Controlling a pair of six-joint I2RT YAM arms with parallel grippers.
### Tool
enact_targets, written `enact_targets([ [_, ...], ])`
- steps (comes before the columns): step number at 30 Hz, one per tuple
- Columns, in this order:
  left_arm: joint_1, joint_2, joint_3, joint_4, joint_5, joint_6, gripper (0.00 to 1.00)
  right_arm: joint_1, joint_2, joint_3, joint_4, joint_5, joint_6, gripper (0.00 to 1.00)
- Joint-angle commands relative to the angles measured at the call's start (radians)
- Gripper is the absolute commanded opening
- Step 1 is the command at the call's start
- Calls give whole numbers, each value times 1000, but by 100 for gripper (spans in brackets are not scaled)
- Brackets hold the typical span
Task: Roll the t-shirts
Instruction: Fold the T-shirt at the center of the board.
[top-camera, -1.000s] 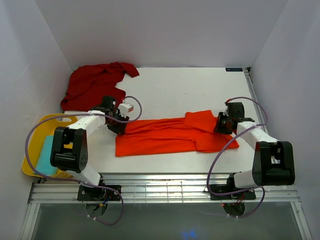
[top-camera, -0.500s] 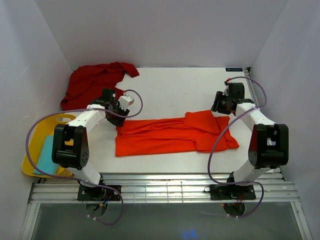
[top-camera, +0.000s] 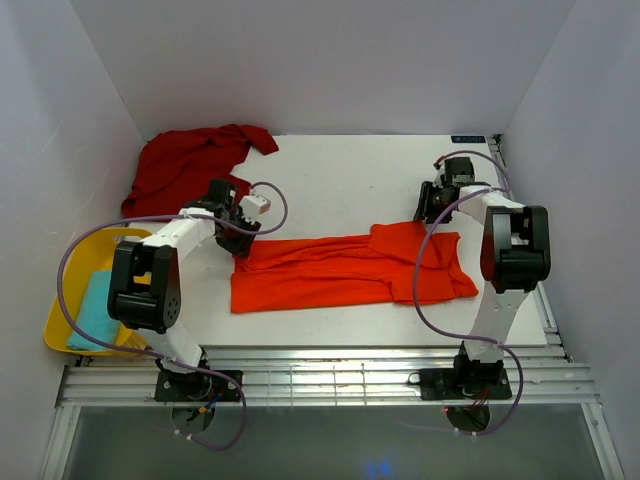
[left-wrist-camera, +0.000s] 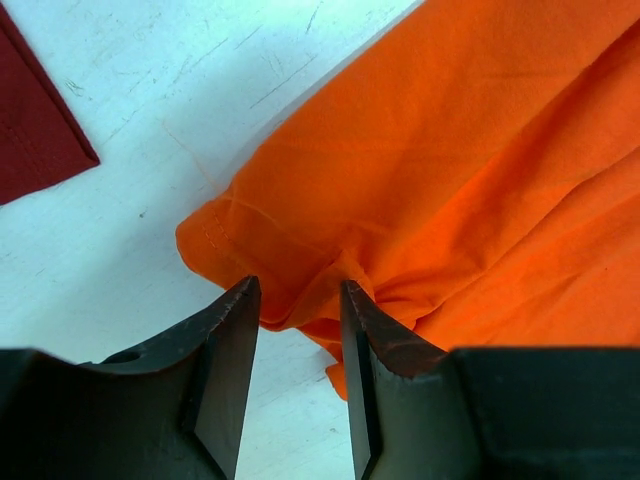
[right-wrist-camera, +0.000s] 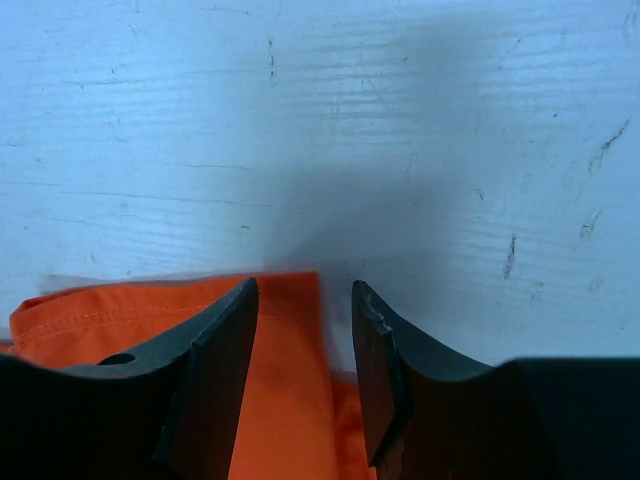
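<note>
The bright orange-red t-shirt (top-camera: 340, 268) lies folded into a long band across the middle of the table. My left gripper (top-camera: 243, 236) hovers over its left end with the jaws open, and the bunched cloth corner (left-wrist-camera: 250, 240) lies below the tips, ungripped. My right gripper (top-camera: 426, 208) stands open just behind the shirt's right sleeve. In the right wrist view the sleeve corner (right-wrist-camera: 285, 400) lies under the gap, with bare table ahead. The dark crimson t-shirt (top-camera: 195, 165) lies crumpled at the back left, and its edge (left-wrist-camera: 30, 130) shows in the left wrist view.
A yellow tub (top-camera: 58, 300) holding a light-blue cloth (top-camera: 95, 308) sits off the table's left side beside the left arm. White walls close in the left, right and back. The table's front edge runs along a metal rail (top-camera: 330, 370).
The right gripper let go of the sleeve, opened, and moved back off the shirt. The left gripper opened wider and shifted slightly toward the back at the shirt's left end.
</note>
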Motion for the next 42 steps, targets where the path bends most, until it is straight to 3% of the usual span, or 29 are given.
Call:
enact_targets([
  [1, -5, -48, -19, 15, 23, -21, 47, 1, 58, 29, -22, -35, -18, 48],
  [4, -5, -27, -16, 19, 24, -35, 43, 1, 72, 29, -28, -61, -24, 38],
  [5, -5, -22, -13, 18, 26, -38, 42, 1, 61, 23, -19, -72, -24, 30],
  [11, -5, -30, -9, 24, 38, -41, 41, 1, 9, -12, -2, -113, -15, 27],
  [14, -5, -13, -2, 24, 32, -38, 41, 1, 3, -1, -4, -118, -14, 14],
  [16, -6, -1, 5, 24, 26, -39, 41, 0, 1, 0, -5, -123, -14, 11],
  [31, -22, 4, 105, 15, 26, -88, 45, 0, -45, -20, 2, -142, -15, 8],
  [42, -33, 50, 50, -10, -5, -90, 47, 0, -73, -32, 3, -135, -17, 8],
])
